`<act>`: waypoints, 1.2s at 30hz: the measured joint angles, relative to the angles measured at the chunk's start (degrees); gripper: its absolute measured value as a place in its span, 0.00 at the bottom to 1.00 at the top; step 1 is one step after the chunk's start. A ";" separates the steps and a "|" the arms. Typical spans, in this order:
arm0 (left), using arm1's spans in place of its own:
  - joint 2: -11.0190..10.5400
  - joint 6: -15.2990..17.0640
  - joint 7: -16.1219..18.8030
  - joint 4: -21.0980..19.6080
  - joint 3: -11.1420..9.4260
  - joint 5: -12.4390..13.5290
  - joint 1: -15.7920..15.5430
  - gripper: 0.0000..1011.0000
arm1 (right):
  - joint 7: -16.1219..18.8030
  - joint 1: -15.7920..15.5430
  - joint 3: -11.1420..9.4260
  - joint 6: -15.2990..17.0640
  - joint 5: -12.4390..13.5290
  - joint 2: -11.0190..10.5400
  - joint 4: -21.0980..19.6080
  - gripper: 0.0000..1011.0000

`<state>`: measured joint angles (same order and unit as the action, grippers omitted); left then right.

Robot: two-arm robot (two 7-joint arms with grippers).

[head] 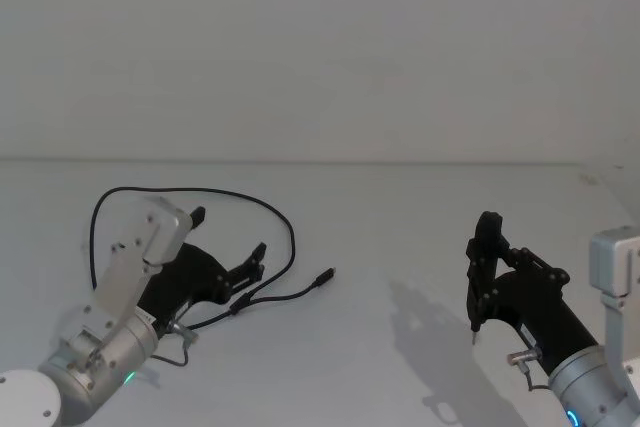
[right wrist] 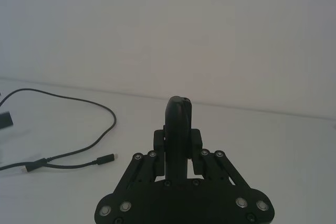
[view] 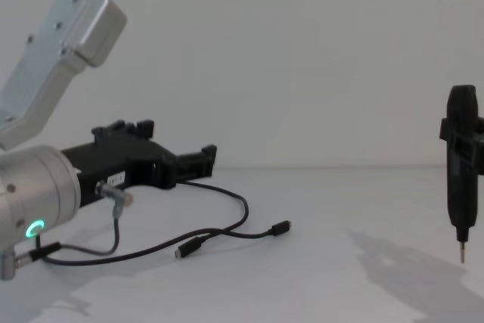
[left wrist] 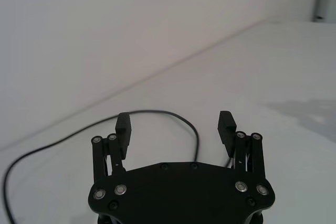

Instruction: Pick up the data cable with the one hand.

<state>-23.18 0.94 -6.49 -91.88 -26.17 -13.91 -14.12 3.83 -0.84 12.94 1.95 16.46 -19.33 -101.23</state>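
The left gripper point(left wrist: 175, 124), jaws spread wide and empty, is held over the data cable point(head: 291, 243) looped on the left part of the desk. It should be lowered astride one strand, then closed. The right gripper point(right wrist: 178, 142), clamped on a pen-like tool point(view: 459, 149), is parked at the right edge.

left gripper point(left wrist: 176, 124): black plastic, two ribbed finger pads point(left wrist: 227, 123) on paired links, silver screws point(left wrist: 121, 189) at the pivots. left wrist point(view: 41, 187): silver cylinder, green ring light point(view: 34, 228), pale grey angular camera housing point(view: 64, 47), short dark wire point(view: 116, 226) with a silver plug. right gripper point(right wrist: 178, 140): same black linkage. right wrist point(head: 592, 379): silver, blue ring light point(head: 572, 418).
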 joint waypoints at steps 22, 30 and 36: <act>-2.26 5.28 -19.09 10.82 -2.51 -7.45 -5.00 0.99 | 0.00 0.00 0.00 0.00 0.00 0.00 0.00 0.28; -2.41 5.69 -23.74 15.60 -3.13 -8.83 -7.99 0.99 | 0.00 0.00 0.00 0.00 0.00 0.00 0.00 0.28; -2.46 4.71 -26.27 18.58 -3.29 -9.49 -10.25 0.99 | 0.00 0.00 0.00 0.00 0.00 0.00 0.00 0.28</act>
<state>-25.65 5.65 -32.76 -73.30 -29.46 -23.40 -24.37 3.83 -0.84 12.94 1.95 16.47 -19.33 -101.23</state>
